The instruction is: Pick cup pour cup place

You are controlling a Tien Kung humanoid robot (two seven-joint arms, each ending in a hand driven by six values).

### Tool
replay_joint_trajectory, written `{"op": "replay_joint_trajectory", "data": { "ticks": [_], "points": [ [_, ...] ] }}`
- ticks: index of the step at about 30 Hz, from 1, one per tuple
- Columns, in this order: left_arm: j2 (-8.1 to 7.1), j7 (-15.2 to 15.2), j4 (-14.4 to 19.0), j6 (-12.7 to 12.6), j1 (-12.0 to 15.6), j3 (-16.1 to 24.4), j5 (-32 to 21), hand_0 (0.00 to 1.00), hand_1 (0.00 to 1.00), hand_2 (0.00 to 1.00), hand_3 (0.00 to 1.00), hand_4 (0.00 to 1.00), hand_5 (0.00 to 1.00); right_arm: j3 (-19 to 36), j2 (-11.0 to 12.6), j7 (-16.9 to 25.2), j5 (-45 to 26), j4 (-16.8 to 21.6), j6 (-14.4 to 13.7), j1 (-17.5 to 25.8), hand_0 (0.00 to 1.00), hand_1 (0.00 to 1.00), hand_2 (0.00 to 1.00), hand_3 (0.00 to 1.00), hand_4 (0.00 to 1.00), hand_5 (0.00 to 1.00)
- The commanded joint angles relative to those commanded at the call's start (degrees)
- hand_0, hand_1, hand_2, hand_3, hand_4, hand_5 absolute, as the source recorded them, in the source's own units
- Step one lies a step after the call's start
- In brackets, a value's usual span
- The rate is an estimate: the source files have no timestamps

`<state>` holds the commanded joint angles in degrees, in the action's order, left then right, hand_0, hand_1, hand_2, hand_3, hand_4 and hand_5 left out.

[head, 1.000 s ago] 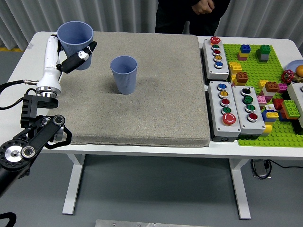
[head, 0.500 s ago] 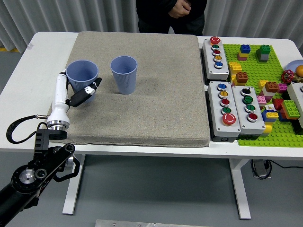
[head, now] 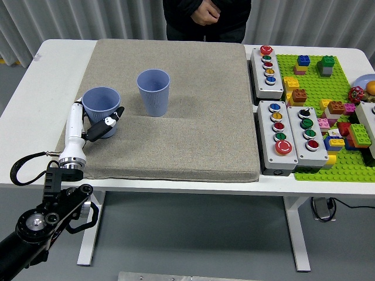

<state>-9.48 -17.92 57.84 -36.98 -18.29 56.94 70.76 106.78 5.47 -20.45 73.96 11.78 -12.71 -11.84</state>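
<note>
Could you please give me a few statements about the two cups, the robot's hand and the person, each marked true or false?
1. The robot's left hand grips the blue plastic cup at the mat's left edge. True.
2. That cup lies tipped on its side. False: it is upright, mouth up.
3. The second blue plastic cup stands free on the grey felt mat, right of the held one. True.
4. The robot's right hand reaches over the button boxes. False: no right hand is in view.
5. The person at the far side holds a cup. False: the hands are clasped at the body, away from the table.
</note>
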Motion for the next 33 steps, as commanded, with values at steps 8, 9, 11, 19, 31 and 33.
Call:
{"op": "replay_joint_trajectory", "data": {
  "ticks": [8,9,11,19,31,33],
  "points": [
    [0.22,-0.8,-0.3,1.0,-0.1,0.1,-1.3,0.514,0.500,0.518,0.513,0.748,0.365,-0.1,0.0,0.0,-0.2,0.0,0.0,-0.1,0.687,0.638,0.589,0.594,0.002,0.144],
    [0.24,-0.8,-0.3,1.3,-0.1,0.1,-1.4,0.539,0.524,0.592,0.602,0.747,0.385,-0.1,0.0,0.0,-0.2,0.0,0.0,-0.2,0.687,0.638,0.589,0.594,0.002,0.144],
    [0.26,-0.8,-0.4,1.4,-0.1,0.2,-1.4,0.539,0.524,0.592,0.602,0.747,0.385,-0.1,0.0,0.0,-0.2,0.0,0.0,-0.2,0.687,0.638,0.589,0.594,0.002,0.144],
    [0.53,-1.1,-0.9,2.9,0.0,0.7,-1.9,0.550,0.540,0.621,0.627,0.760,0.388,-0.3,0.0,0.1,-0.5,-0.1,-0.1,-0.1,0.687,0.638,0.589,0.593,0.002,0.145],
    [0.63,-1.6,-0.3,3.5,0.2,1.8,-0.5,0.566,0.570,0.668,0.693,0.810,0.437,-0.4,0.0,0.1,-0.9,-0.1,-0.1,-0.3,0.687,0.638,0.590,0.594,0.002,0.144],
    [0.63,-1.5,-0.2,3.6,0.3,1.9,-0.1,0.588,0.606,0.720,0.814,0.883,0.491,-0.4,0.0,0.1,-0.9,-0.1,-0.1,-0.3,0.687,0.638,0.590,0.594,0.002,0.143]
  ]
}}
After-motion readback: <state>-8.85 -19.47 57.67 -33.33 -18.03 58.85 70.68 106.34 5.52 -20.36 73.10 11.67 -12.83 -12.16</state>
